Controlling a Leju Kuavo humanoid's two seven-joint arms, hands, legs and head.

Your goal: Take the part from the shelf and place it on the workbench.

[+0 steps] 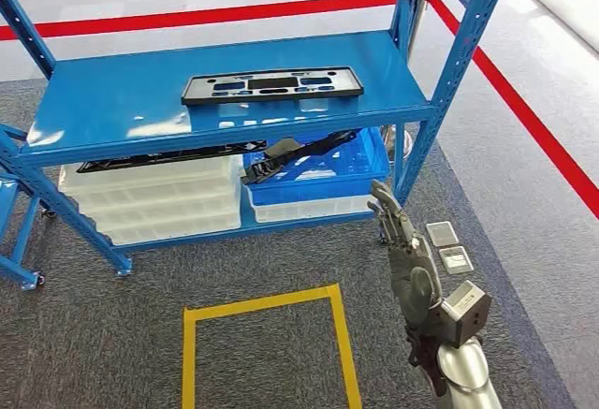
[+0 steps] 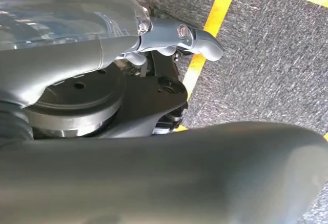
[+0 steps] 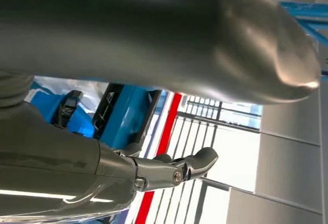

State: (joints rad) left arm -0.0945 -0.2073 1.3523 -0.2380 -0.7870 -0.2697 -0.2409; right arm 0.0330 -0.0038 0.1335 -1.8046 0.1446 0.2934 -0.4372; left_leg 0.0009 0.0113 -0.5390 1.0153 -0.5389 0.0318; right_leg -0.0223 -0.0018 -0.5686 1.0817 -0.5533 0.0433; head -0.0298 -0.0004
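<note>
Your right hand (image 1: 404,245) is raised in front of the shelf (image 1: 211,100), its fingers (image 1: 387,205) spread loosely and holding nothing. Your left hand (image 2: 182,37) hangs over the carpet (image 2: 263,55) with fingers stretched out, empty. The part (image 1: 271,84) lies flat on the shelf's top deck, well apart from both hands.

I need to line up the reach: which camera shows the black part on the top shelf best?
The head view: the whole black part lies flat on the blue shelf, with the right hand raised in front, below shelf level. The right wrist view catches just a blurred dark edge that may be it. The left wrist view faces the carpet.
</note>
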